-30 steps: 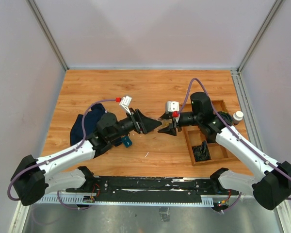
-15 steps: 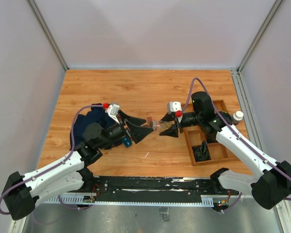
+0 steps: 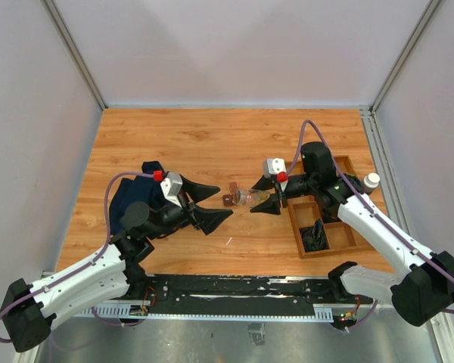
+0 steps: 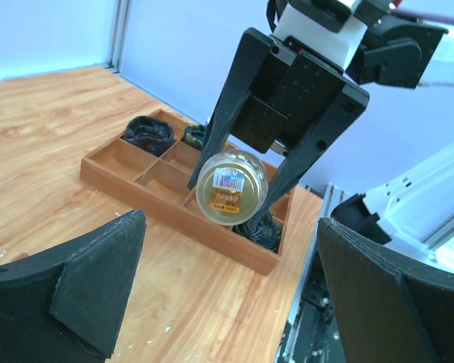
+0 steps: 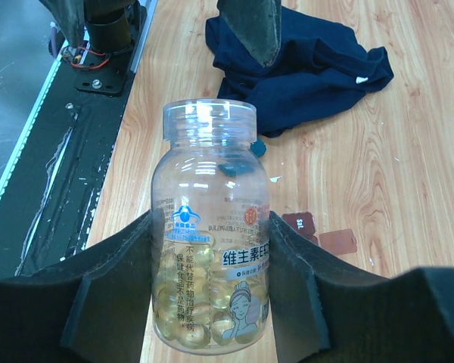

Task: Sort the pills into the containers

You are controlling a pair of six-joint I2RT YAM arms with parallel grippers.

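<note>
The right pincer (image 3: 260, 195) is clamped partway shut around a clear bottle (image 5: 210, 265) of yellow capsules (image 5: 183, 306). It holds the bottle on its side above the counter (image 3: 212, 144), mouth toward the left pincer (image 3: 226, 200), which gapes wide with nothing in it. Flat pieces (image 5: 301, 224), small and reddish-brown, lie on the counter between the two pincers. A dark blue cloth (image 3: 132, 200) lies by the left arm.
</note>
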